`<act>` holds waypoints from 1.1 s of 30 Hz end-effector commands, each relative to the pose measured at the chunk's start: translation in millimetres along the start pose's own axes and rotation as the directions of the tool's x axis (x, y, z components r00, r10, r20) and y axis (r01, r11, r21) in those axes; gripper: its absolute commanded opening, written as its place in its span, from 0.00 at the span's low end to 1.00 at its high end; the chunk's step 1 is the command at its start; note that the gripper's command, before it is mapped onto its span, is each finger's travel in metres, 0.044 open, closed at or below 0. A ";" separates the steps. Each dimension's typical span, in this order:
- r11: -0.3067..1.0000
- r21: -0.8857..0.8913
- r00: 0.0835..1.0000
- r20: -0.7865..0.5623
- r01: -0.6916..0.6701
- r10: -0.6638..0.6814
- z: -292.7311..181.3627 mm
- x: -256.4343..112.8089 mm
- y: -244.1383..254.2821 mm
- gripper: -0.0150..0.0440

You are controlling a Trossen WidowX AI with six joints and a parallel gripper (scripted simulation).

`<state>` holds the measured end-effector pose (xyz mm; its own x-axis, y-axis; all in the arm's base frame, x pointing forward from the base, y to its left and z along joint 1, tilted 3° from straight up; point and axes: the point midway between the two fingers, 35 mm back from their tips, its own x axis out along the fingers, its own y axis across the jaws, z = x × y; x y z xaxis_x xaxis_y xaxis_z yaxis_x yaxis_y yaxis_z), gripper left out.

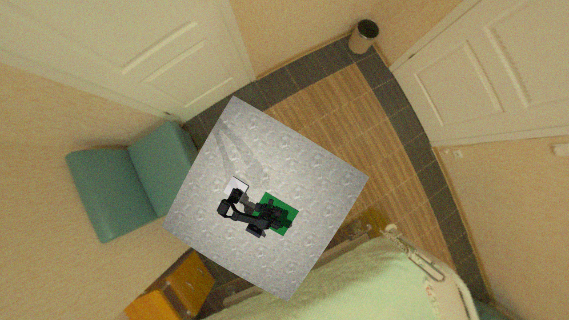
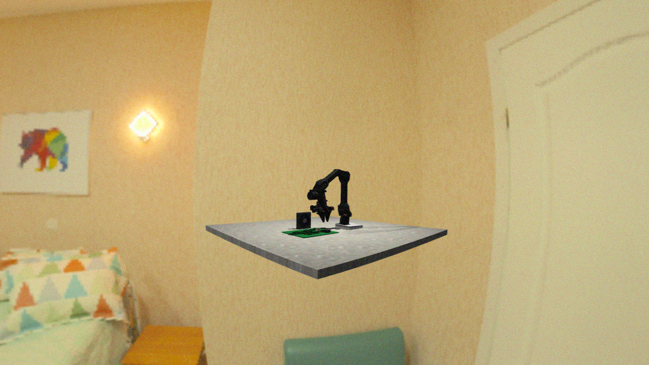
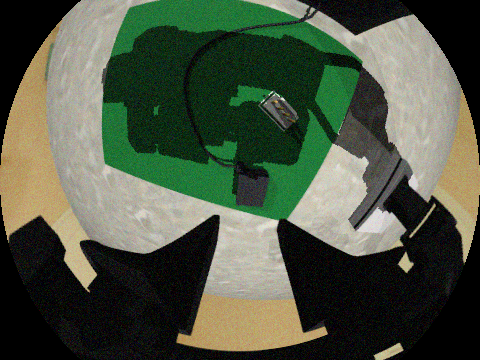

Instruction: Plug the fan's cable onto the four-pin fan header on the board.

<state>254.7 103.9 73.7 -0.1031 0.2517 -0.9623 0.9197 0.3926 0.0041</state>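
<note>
The green board (image 1: 293,212) (image 2: 306,234) (image 3: 145,16) lies on the table, partly under the arm's shadow. The four-pin header (image 3: 280,111), pale-walled with gold pins, stands on it in the wrist view. The cable's plug (image 3: 251,188), a dark block, rests on the board near its lower corner there, apart from the header. The thin black cable (image 3: 188,95) curves from the plug to the fan (image 1: 254,229) (image 2: 299,220) (image 3: 367,15), which stands upright beside the board. My gripper (image 2: 325,220) (image 3: 249,222) is partly open and empty, pointing down above the table. In the top view the arm hides its fingertips.
The arm's pale base plate (image 1: 234,183) (image 2: 357,225) stands on the grey table (image 1: 310,167) (image 2: 272,249). The base also shows at the right of the wrist view. The upright fan is the tall obstacle beside the board.
</note>
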 end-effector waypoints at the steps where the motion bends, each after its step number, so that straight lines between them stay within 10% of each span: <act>1: 1.000 0.012 1.000 -0.007 0.017 -0.017 4.4 23.3 -3.8 0.61; 33: 1.000 0.012 1.000 -0.007 0.018 -0.018 14.4 65.1 -5.1 0.61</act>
<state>250.5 105.2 10.0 -0.1173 0.2483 -0.9616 0.9204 0.3909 -0.0113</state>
